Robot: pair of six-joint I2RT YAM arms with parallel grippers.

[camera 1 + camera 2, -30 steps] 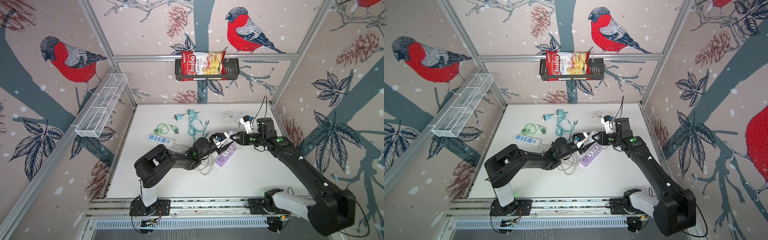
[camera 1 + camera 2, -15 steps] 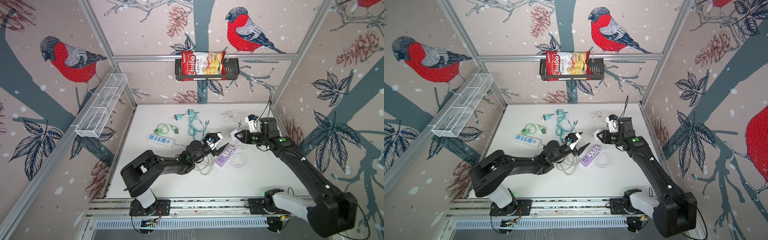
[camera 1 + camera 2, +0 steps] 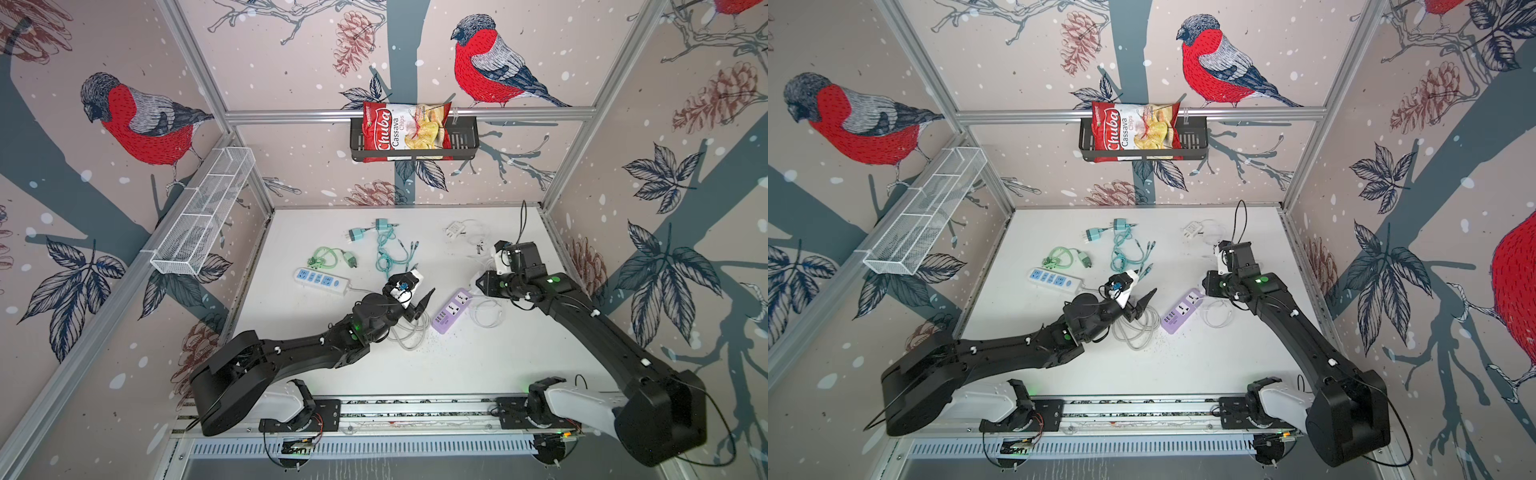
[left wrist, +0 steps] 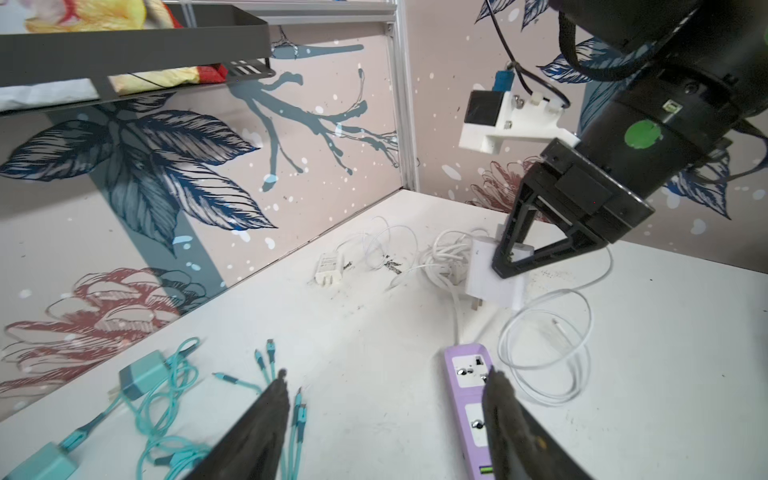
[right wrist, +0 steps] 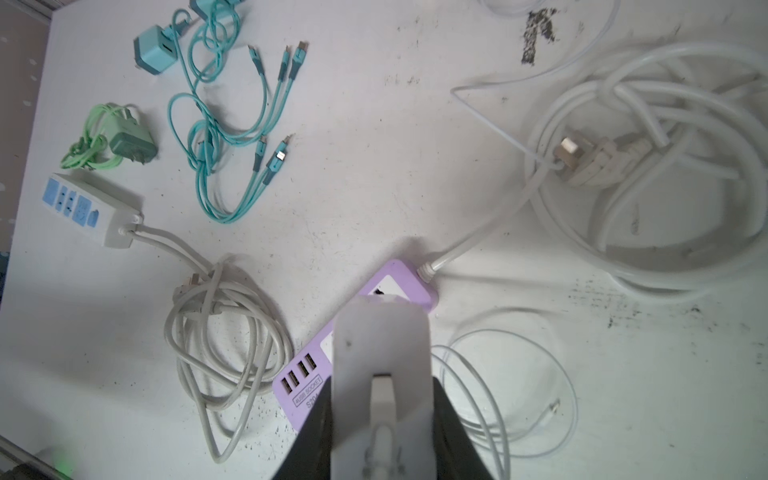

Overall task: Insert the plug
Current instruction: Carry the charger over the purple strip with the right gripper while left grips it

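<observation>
My right gripper (image 5: 380, 384) is shut on a white plug (image 5: 380, 345), gripped by its sides. In the left wrist view the plug (image 4: 494, 284) hangs in the right gripper (image 4: 509, 266) with its prongs pointing down, just above the corded end of the purple power strip (image 4: 467, 399). The strip (image 3: 451, 311) lies flat mid-table in both top views, sockets facing up. My left gripper (image 3: 417, 297) stands open and empty just left of the strip, with one of its fingers (image 4: 505, 411) in front of the strip's edge.
A coiled grey cord (image 3: 405, 332) lies under the left gripper, and a thin white cable (image 3: 486, 313) loops right of the strip. A white-and-blue strip (image 3: 322, 281), a green cable (image 3: 328, 262), teal chargers (image 3: 388, 253) and a white charger (image 3: 457, 227) lie farther back.
My left gripper has opened wider and drawn back to the left, away from the right gripper. The right gripper has shifted slightly right, still holding the plug.
</observation>
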